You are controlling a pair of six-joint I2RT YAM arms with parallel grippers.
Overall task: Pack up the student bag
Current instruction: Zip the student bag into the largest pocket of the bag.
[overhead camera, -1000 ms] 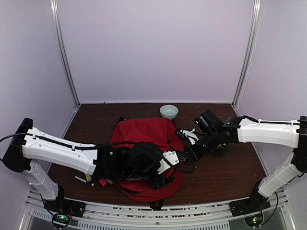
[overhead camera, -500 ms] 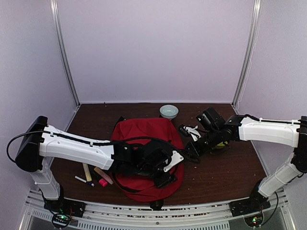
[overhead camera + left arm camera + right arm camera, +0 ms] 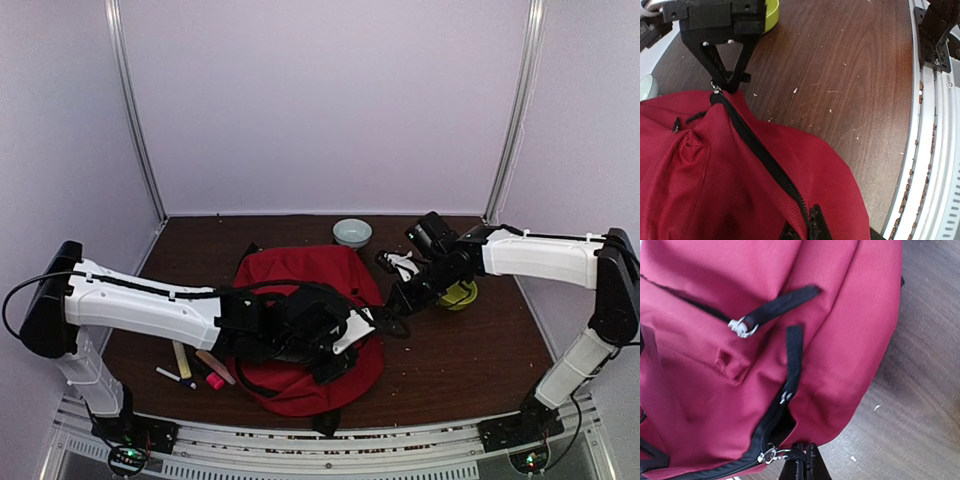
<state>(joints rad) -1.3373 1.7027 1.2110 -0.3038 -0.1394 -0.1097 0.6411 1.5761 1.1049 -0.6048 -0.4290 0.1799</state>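
Observation:
The student bag [image 3: 300,285], red with black zippers, lies flat in the middle of the table. My left gripper [image 3: 338,362] is low over its near right part. In the left wrist view that gripper [image 3: 805,231] is shut on the bag's red fabric [image 3: 700,175], right at the black zipper line [image 3: 755,145]. My right gripper [image 3: 396,304] is at the bag's right edge. It is shut on the black cord of the zipper pull [image 3: 769,455], with its closed tips [image 3: 804,461] just off the bag [image 3: 715,290]. The left wrist view shows it [image 3: 727,80] at the zipper's far end.
A pale bowl [image 3: 352,233] stands behind the bag. A yellow-green bowl [image 3: 460,293] sits under the right arm. A wooden stick [image 3: 181,358], a pen [image 3: 172,377] and a pink marker [image 3: 215,380] lie left of the bag.
My left gripper has gone from open to shut, pinching the bag's fabric by the zipper. The right gripper, still shut on the pull, has shifted slightly toward the back.

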